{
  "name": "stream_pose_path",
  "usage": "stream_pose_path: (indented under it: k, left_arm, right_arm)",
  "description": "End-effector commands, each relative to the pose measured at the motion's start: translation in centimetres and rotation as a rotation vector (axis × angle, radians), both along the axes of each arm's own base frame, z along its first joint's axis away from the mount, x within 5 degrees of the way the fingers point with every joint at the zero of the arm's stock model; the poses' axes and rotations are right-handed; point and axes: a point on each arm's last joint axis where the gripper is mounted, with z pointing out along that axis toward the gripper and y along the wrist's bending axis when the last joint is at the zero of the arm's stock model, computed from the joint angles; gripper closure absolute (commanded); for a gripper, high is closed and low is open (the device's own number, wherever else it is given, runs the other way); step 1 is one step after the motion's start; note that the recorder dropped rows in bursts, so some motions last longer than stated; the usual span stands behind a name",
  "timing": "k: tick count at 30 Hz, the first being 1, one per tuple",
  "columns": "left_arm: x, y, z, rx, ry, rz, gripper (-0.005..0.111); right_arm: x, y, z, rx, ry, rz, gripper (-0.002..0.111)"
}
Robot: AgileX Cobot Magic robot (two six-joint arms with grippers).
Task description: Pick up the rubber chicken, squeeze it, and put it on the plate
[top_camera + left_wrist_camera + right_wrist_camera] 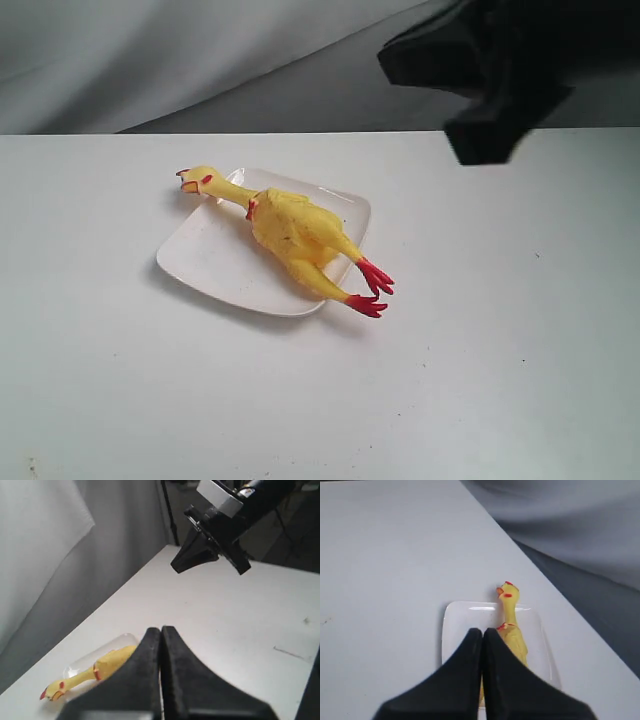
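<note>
The yellow rubber chicken (290, 230) lies across the white square plate (205, 255), its head past the far left rim and its red feet hanging over the near right rim. In the right wrist view the chicken (512, 630) and plate (460, 625) lie well below my right gripper (482, 632), which is shut and empty. That right gripper (490, 135) hangs high at the upper right of the exterior view. My left gripper (160, 631) is shut with nothing in it, away from the chicken (95, 672) and plate (125, 640).
A white table (480, 350) carries the plate. A grey cloth backdrop (150, 60) hangs behind its far edge. The right arm (225, 525) shows in the left wrist view, raised above the table.
</note>
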Motion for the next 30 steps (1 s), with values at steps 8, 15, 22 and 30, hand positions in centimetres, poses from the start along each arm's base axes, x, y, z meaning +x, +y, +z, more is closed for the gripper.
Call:
stream_pose_path:
  k: [8,15,22,30]
  left_arm:
    - [-10.8,5.8,0.1,-0.323,-0.1,-0.1,0.107]
    - [-12.7,7.1,-0.4,-0.363,-0.14,-0.103,0.107]
    - [-12.9,7.2,-0.4,-0.365,-0.144,-0.104,0.107]
    - [-12.9,7.2,-0.4,-0.365,-0.144,-0.104,0.107]
  right_arm:
    - [-16.5,-10.3,-1.7,0.4,-0.509,-0.223,0.108]
    - [-20.9,-12.7,-2.9,0.521,-0.671,-0.231,0.108]
    - [-21.0,-12.7,-3.0,0.518,-0.668,-0.225,0.108]
    - [-21.0,-12.7,-3.0,0.518,-0.668,-0.225,0.108]
